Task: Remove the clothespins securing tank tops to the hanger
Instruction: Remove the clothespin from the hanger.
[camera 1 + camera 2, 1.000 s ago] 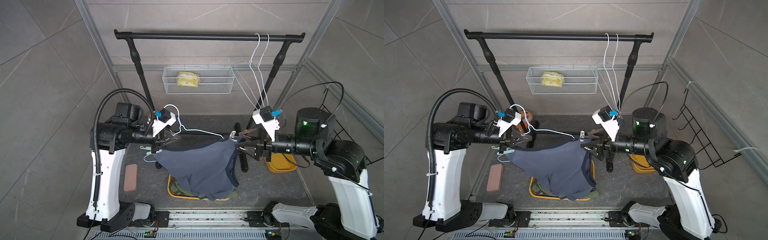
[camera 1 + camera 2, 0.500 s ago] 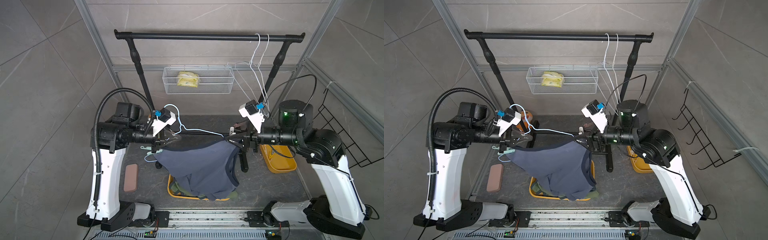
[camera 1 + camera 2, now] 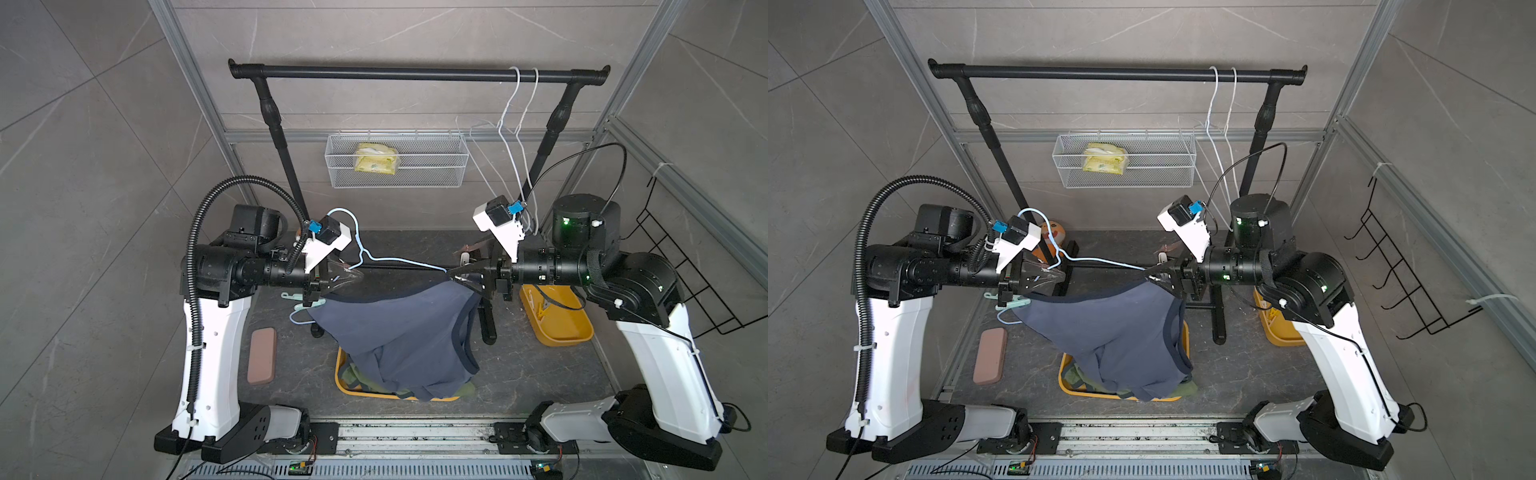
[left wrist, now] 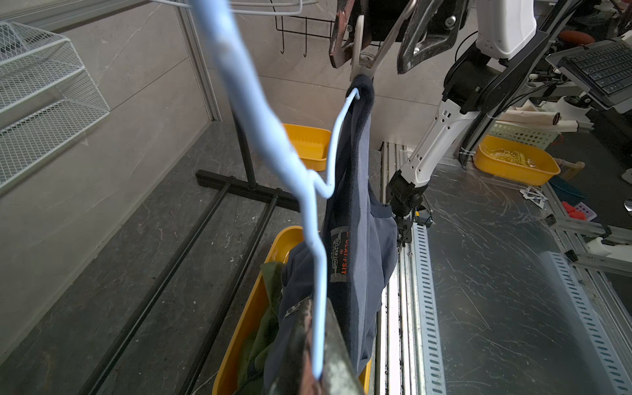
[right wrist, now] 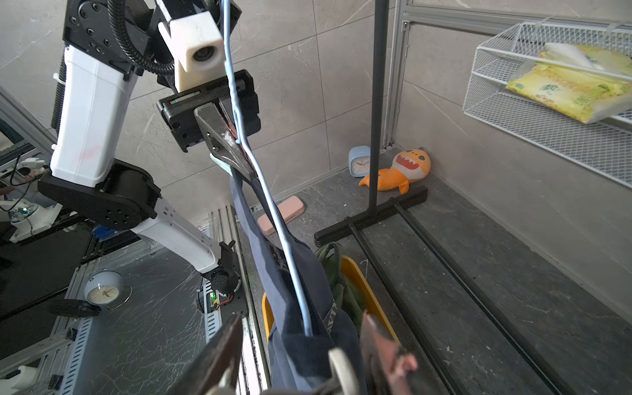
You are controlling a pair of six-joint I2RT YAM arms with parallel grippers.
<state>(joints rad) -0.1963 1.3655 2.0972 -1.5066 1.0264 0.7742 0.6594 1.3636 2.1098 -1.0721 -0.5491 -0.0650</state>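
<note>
A navy tank top point(image 3: 399, 332) point(image 3: 1113, 328) hangs from a pale blue wire hanger point(image 3: 399, 261) point(image 3: 1100, 262) held level between my arms. My left gripper point(image 3: 353, 277) point(image 3: 1061, 276) point(image 4: 316, 369) is shut on the hanger's wire near its hook. A mint clothespin point(image 3: 307, 305) point(image 3: 1017, 301) sits at that end. My right gripper point(image 3: 453, 276) point(image 3: 1148, 276) point(image 5: 301, 328) is at the other end. There its jaws are closing around the prongs of a white clothespin point(image 4: 366, 51) point(image 5: 342, 369) that still pinches the navy strap. Olive tank tops point(image 3: 1075, 374) point(image 5: 342, 284) lie in the tray below.
A yellow tray point(image 3: 345, 386) stands under the hanging top and a yellow bin point(image 3: 557, 328) at the right. Two white hangers point(image 3: 515, 124) hang on the black rail point(image 3: 415, 75) above a wire basket point(image 3: 395, 166). A pink case point(image 3: 262, 353) lies at the left.
My right arm has swung in from the right to the hanger's end, and its jaws have narrowed around the white clothespin. The left arm and hanger have stayed put.
</note>
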